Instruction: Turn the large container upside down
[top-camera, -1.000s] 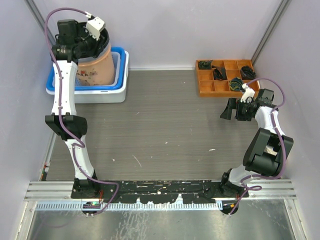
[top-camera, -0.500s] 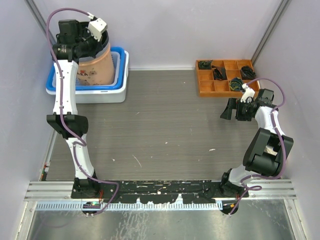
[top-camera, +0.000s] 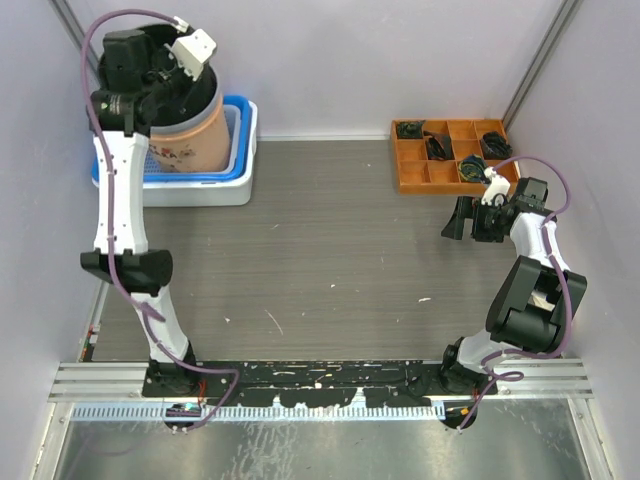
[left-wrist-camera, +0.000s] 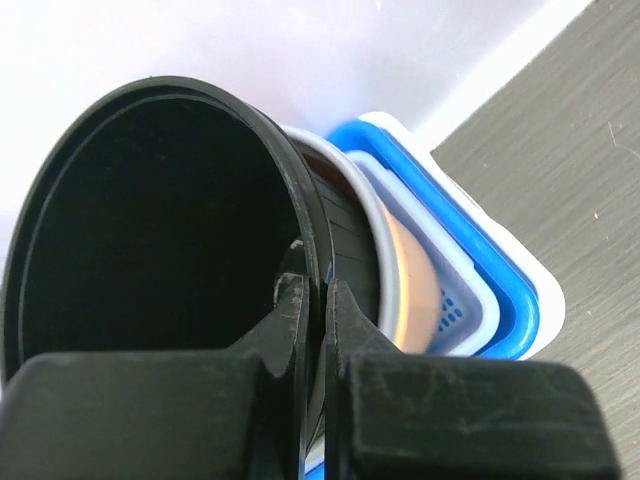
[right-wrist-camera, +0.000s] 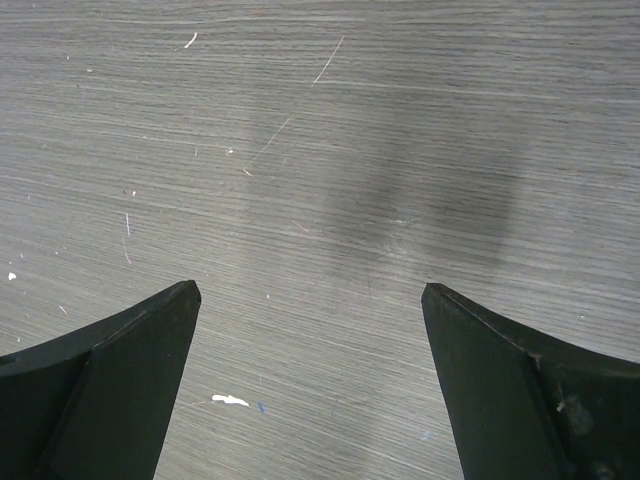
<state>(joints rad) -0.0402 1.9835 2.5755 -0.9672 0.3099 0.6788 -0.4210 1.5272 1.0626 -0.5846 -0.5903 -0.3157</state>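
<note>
I am pinching the black rim of the container (top-camera: 190, 145) with my left claw (left-wrist-camera: 318, 310), one finger inside the mouth and one outside, closing tight on it. The container is mouth-up, being lifted out of the peach bucket in the blue bin (top-camera: 200, 177) at the table's (top-camera: 330, 260) far left corner. My right claw (right-wrist-camera: 310, 290) is hanging open over bare table, near the orange tray (top-camera: 430, 188).

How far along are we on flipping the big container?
Done: the left gripper is clamped on the rim of the large container. In hand: the container is mouth-up, being lifted out of the peach bucket, not yet turned. Left: invert it. The right gripper hangs open over the table, idle.
</note>
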